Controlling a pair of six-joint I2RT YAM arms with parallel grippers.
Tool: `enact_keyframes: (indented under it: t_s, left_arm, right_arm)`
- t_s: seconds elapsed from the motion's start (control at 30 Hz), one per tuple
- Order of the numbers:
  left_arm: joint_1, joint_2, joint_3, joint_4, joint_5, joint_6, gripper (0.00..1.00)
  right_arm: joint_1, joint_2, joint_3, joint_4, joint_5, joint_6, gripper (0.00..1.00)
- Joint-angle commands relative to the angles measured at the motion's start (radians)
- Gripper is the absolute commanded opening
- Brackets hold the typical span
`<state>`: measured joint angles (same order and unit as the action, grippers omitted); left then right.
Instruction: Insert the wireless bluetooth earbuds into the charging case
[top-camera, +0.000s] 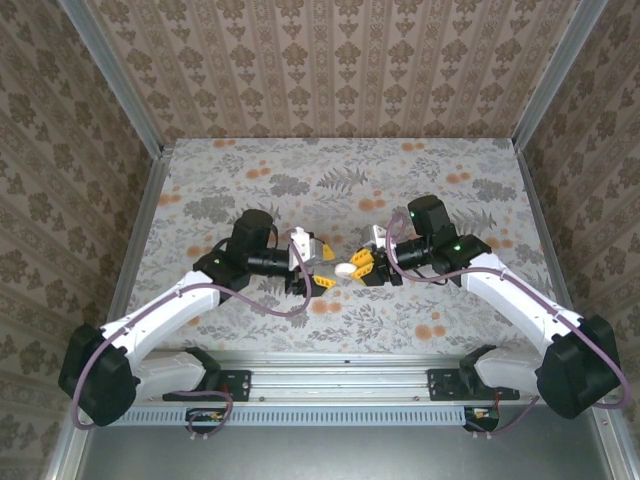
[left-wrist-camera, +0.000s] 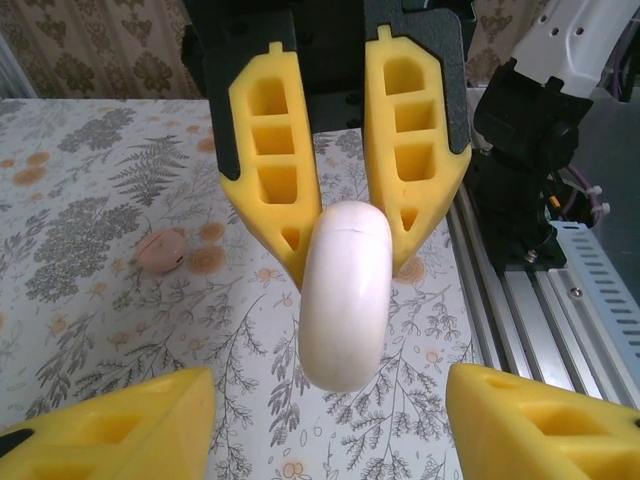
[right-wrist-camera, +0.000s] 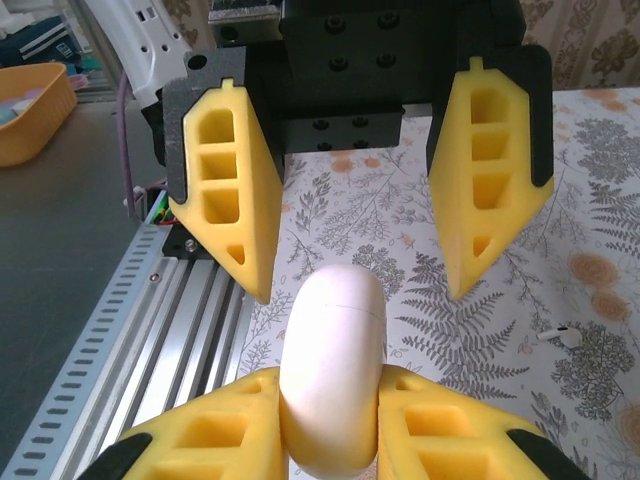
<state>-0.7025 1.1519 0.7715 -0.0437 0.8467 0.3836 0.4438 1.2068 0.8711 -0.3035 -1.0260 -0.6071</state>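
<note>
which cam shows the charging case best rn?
Left wrist. The charging case sits centre frame, nearly whole, lid seam visible, pinched by the right gripper. The right wrist view sees it close too, but its lower end is buried between that gripper's jaws. Top external: a small, distant white blob.

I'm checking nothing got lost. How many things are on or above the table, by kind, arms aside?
Case: 1
White earbud: 1
Small pink thing, kind unclear: 1
Total: 3
</note>
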Motion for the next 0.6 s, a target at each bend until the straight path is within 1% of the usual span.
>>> enact_keyframes:
  t_s: [0.0,0.13,0.57]
  left_arm:
    - [-0.012,0.012,0.027,-0.002,0.037,0.028,0.6]
    - [-0.021,0.021,0.03,0.001,0.038,0.025,0.57]
    - [-0.034,0.037,0.049,-0.019,0.034,0.044,0.41]
  right_arm:
    - [0.006,0.011,0.029,-0.007,-0.048,-0.031,0.23]
    - [0.01,0.019,0.031,-0.002,-0.057,-0.031,0.23]
    - [0.019,0.048,0.049,-0.006,-0.083,-0.033,0.23]
